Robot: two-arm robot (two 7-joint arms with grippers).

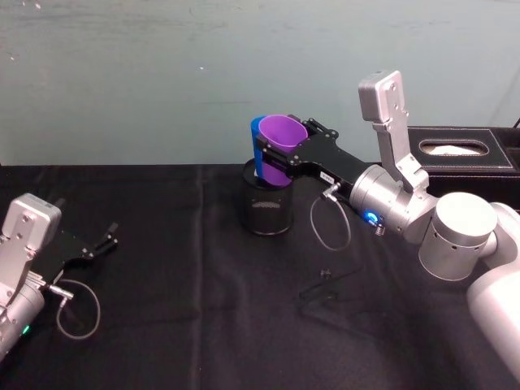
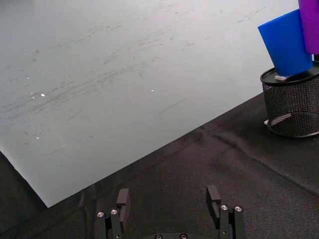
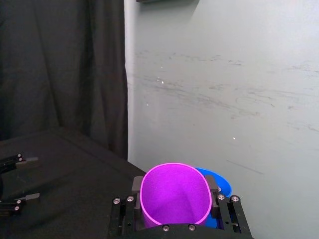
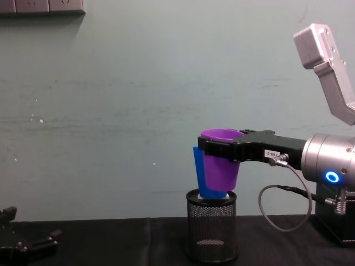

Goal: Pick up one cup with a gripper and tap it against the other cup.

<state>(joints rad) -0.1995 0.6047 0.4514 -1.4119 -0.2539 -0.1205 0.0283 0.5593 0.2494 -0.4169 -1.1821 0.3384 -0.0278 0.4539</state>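
My right gripper (image 1: pixel 286 151) is shut on the purple cup (image 1: pixel 283 132), holding it upright in the air above the black wire-mesh holder (image 1: pixel 268 208). The blue cup (image 1: pixel 257 140) stands tilted in the holder's mouth, right beside the purple one, and the two look to be touching. The chest view has the purple cup (image 4: pixel 219 162) in front of the blue cup (image 4: pixel 198 173). From the right wrist, the purple cup (image 3: pixel 174 196) sits between the fingers with the blue cup's (image 3: pixel 220 182) rim just past it. My left gripper (image 2: pixel 169 200) is held open a little above the table, far left.
A black cloth (image 1: pixel 187 325) covers the table, and a pale wall stands close behind the holder. A black tissue box (image 1: pixel 460 151) sits at the back right. A small black object (image 1: pixel 325 281) lies on the cloth near my right arm.
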